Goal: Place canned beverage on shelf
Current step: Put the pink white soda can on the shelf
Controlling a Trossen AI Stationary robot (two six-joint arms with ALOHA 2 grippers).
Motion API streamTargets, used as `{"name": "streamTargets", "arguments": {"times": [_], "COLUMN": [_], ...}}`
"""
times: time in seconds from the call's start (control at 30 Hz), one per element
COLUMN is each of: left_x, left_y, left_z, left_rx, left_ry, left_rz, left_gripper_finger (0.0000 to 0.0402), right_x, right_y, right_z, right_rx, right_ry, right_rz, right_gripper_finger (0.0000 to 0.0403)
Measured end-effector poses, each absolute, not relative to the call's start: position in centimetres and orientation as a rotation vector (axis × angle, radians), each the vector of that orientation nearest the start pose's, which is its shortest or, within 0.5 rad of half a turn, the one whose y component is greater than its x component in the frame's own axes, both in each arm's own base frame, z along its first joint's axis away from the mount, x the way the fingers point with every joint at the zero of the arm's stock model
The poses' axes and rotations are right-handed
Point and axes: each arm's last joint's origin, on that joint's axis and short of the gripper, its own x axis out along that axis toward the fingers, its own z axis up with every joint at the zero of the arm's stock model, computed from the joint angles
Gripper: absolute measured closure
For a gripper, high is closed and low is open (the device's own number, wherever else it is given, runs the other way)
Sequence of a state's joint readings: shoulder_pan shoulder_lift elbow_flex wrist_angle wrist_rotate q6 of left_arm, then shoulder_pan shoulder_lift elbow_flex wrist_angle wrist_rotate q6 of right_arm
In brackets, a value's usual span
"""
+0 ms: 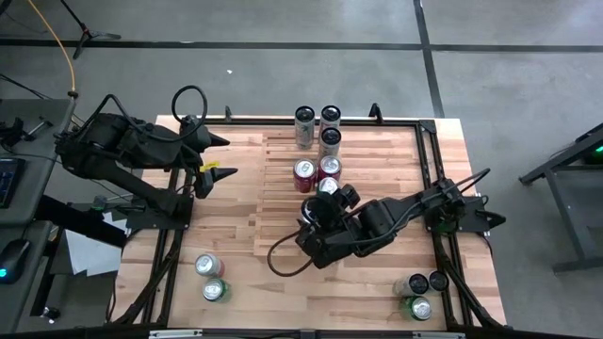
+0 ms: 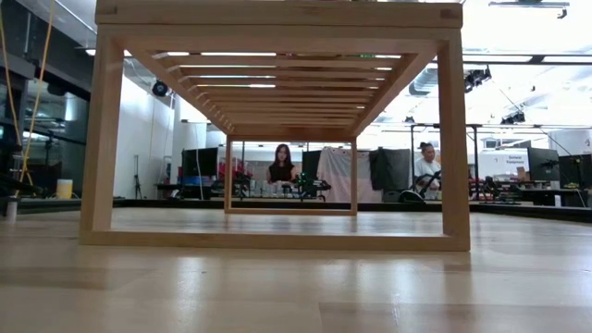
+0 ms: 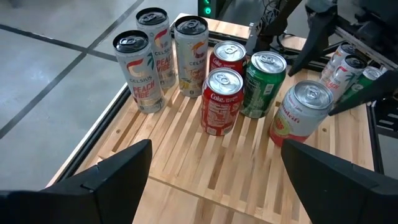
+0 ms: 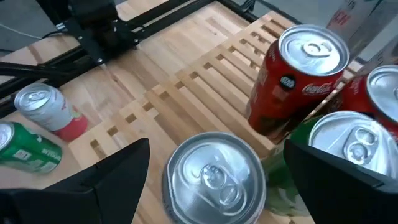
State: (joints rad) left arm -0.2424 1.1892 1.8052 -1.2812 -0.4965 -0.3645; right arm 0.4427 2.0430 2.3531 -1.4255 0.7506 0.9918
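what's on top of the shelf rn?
Seven upright cans on the shelf: three Celsius cans, two Coke cans, a green can, a red-and-white can. Right arm partly covers it from overhead.

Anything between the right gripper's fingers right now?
Yes: in the right wrist view a silver-topped can stands on the shelf between the open right gripper's fingers, not yet gripped.

You've got the pale slatted shelf (image 1: 283, 174) flat mid-bench, with the pink-and-white can (image 3: 301, 112) upright on its slats beside others.
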Motion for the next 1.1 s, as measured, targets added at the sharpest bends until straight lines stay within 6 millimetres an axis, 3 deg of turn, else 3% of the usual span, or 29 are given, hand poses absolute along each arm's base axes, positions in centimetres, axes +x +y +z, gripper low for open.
{"name": "streamTargets", "arguments": {"times": [0.33,0.57,0.67,0.9,1.1], "left_x": [15.9,15.9,15.9,15.9,15.9], "left_y": [-2.5,-2.5,-2.5,-2.5,-2.5], "left_z": [48.2,48.1,48.1,48.2,48.2], "left_rx": [-0.092,-0.091,-0.090,-0.090,-0.093], "left_ry": [0.569,0.570,0.570,0.569,0.569], "left_rz": [0.347,0.347,0.347,0.347,0.347], "left_gripper_finger": [0.0053,0.0053,0.0053,0.0053,0.0053], "right_x": [37.1,37.1,37.3,37.3,36.7], "right_y": [14.6,14.6,14.7,14.5,12.4], "right_z": [38.3,38.3,38.4,39.7,42.1], "right_rx": [0.349,0.321,0.256,0.044,-0.063], "right_ry": [0.725,0.766,0.796,0.856,0.818], "right_rz": [-0.680,-0.631,-0.558,-0.273,-0.108], "right_gripper_finger": [0.0055,0.0135,0.0170,0.0170,0.0170]}}
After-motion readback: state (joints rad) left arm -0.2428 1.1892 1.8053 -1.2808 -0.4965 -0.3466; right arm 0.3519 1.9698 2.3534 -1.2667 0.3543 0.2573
